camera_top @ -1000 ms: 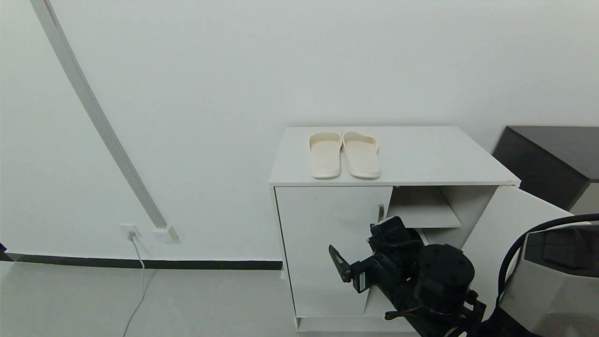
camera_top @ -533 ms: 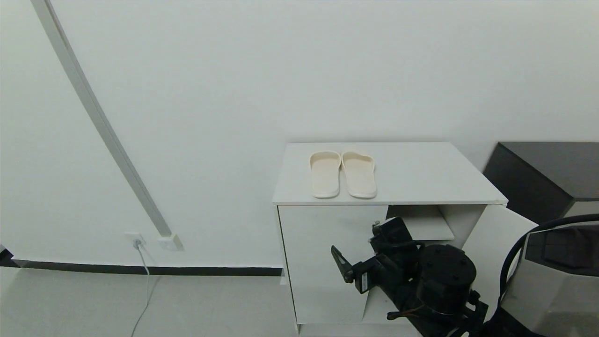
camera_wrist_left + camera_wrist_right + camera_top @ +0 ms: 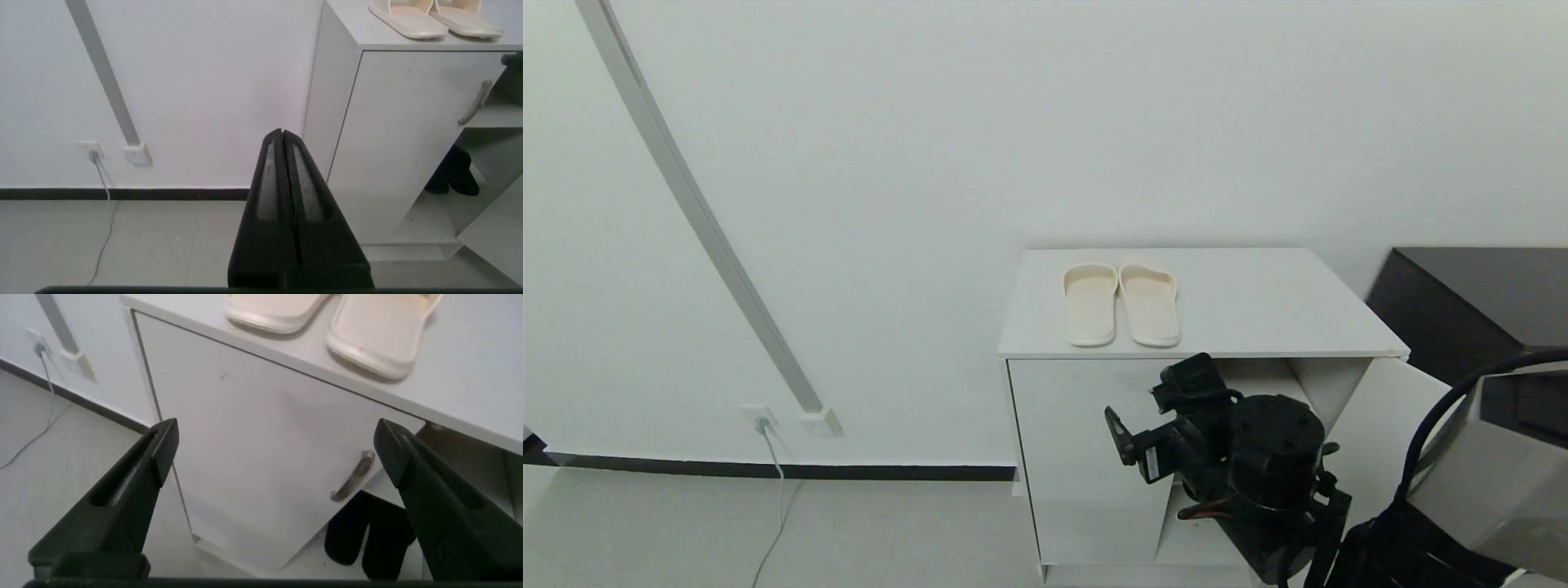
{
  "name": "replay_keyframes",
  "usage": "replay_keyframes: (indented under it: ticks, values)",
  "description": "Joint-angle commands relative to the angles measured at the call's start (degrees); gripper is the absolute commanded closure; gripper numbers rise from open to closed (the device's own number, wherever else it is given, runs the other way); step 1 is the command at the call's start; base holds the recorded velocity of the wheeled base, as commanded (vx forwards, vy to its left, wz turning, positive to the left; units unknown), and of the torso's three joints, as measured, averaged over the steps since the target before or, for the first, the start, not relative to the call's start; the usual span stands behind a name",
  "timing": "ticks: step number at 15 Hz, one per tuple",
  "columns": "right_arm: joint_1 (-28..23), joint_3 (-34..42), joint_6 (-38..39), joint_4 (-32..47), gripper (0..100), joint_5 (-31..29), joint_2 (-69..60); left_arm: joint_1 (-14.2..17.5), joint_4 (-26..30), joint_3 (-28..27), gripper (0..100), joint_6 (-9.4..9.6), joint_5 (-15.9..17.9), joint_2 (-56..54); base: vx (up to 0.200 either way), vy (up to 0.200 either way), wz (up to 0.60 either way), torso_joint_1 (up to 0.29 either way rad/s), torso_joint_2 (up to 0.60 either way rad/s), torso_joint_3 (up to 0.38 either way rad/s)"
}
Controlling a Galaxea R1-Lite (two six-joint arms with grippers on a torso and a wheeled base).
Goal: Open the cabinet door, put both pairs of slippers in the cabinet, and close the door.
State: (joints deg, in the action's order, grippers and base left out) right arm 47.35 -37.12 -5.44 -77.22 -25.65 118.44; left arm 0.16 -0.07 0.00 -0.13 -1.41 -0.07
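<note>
A white cabinet point(image 3: 1258, 302) stands against the wall. Its left door point(image 3: 1070, 457) is shut and has a small metal handle point(image 3: 351, 478). Its right door point(image 3: 1388, 425) is swung open, out at 4 o'clock from the cabinet.

A pair of cream slippers point(image 3: 1121, 304) lies flat on top of the cabinet. They are side by side and touching, at 9 o'clock from the middle of the top. A pair of black slippers point(image 3: 453, 170) stands on end inside the cabinet, in the bottom part under the shelf point(image 3: 502, 121).

The right gripper point(image 3: 276, 434) is in front of the shut door, at 6 o'clock from the cream slippers. Its two black fingers point(image 3: 122, 498) are wide apart. A little white label point(image 3: 1152, 467) is on it, but the writing is too small to read.

The left gripper point(image 3: 283, 139) faces the wall beside the cabinet. Its fingers are pressed together.

Low on the wall, at 9 o'clock from the cabinet, is a white socket point(image 3: 754, 414). A white cable point(image 3: 772, 506) hangs from it down to the floor. A grey strip point(image 3: 694, 212) runs up the wall. A black cabinet point(image 3: 1478, 294) stands at 3 o'clock from the white one.
</note>
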Motion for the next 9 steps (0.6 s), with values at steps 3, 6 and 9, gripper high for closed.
replay_keyframes:
  ticks: [3,6,9]
  values:
    - [0.1,-8.5,4.6,14.0,0,-3.2,-6.4,0.0,0.0,0.0,100,0.22,0.0,0.1,0.000,0.000,0.00,0.000,0.00,0.000]
    - [0.2,-16.3,5.3,26.3,0,-7.0,-8.1,0.0,0.0,0.0,100,0.13,0.0,0.1,0.000,0.000,0.00,0.000,0.00,0.000]
    - [0.2,-21.2,5.3,28.4,0,-9.8,-6.8,0.0,0.0,0.0,100,0.22,-0.2,0.1,0.000,0.000,0.00,0.000,0.00,0.000]
